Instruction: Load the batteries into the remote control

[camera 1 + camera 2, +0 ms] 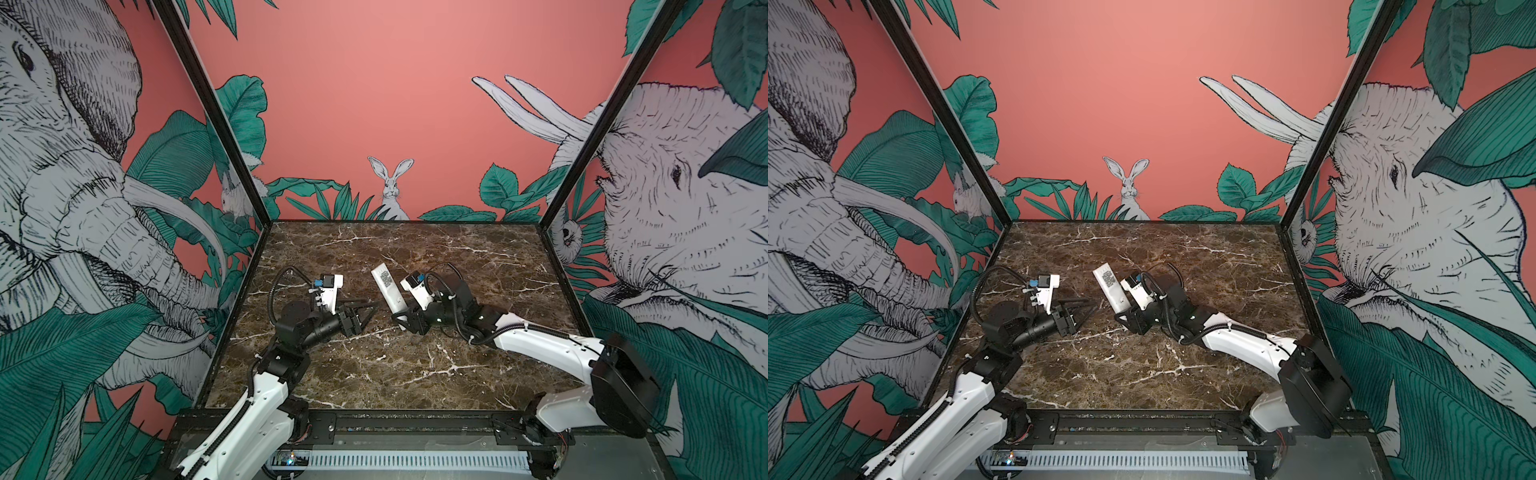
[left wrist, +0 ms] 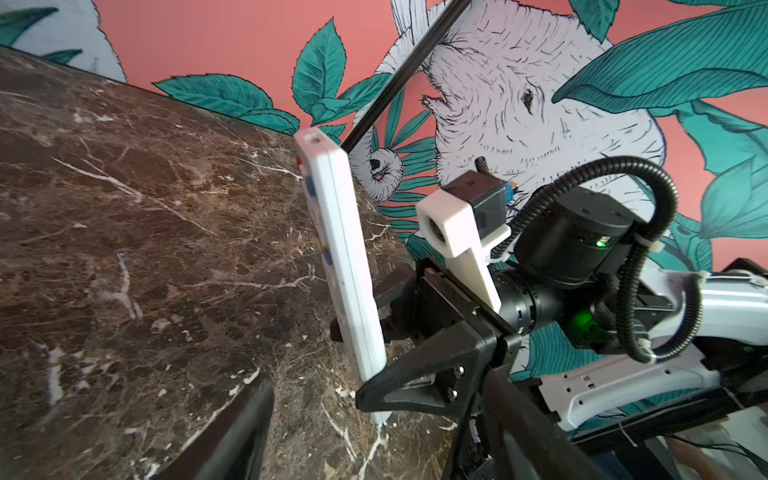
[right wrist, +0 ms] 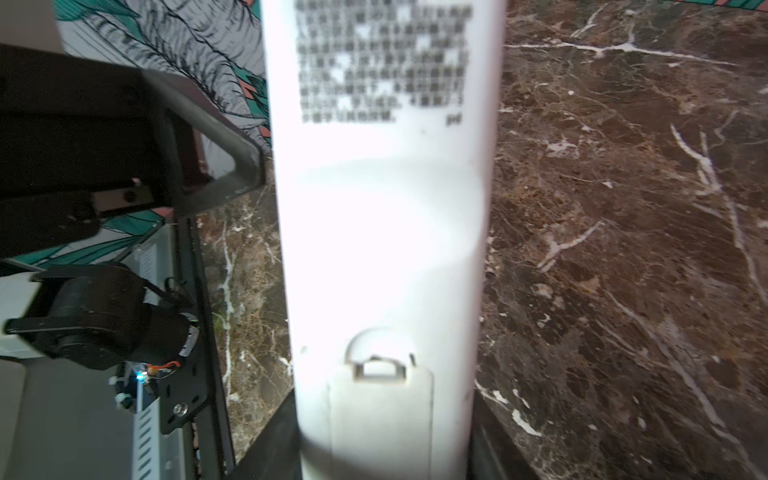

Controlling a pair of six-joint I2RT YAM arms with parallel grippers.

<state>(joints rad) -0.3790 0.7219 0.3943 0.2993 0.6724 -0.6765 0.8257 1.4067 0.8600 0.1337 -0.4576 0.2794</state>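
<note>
Front rail (image 1: 415,422) with a slotted white strip (image 1: 415,460) sits nearest in both top views. Walls (image 1: 374,104): pink mural with elephants, green leaves and a rabbit (image 1: 390,187) at back centre. Table (image 1: 415,365): dark brown marble with white veins. Left arm (image 1: 257,399) reaches in from front left, right arm (image 1: 540,340) from front right; their wrists come close near the table's middle.

Remote (image 1: 388,289): white, mid table, slanted, far end raised, back toward the top camera. Its near end is clear of the marble. The back carries a block of dark print (image 3: 382,62), several lines, too blurred to read. In a top view the print (image 1: 387,279) is only a dark patch. The left wrist view shows the remote (image 2: 345,266) edge-on, with blue and red buttons (image 2: 326,257) on the face turned away from the right wrist.

Right gripper (image 1: 400,312) pinches the remote's near end, one finger (image 2: 395,390) on each side edge. Left gripper (image 1: 371,304) is spread wide and holds nothing; its tips aim at the remote's near end, near but apart.

Cover (image 3: 382,415) is in place on the remote's back between the right fingers, with the latch (image 3: 380,370) at its end. Green lights (image 2: 582,328) glow on the right wrist.
</note>
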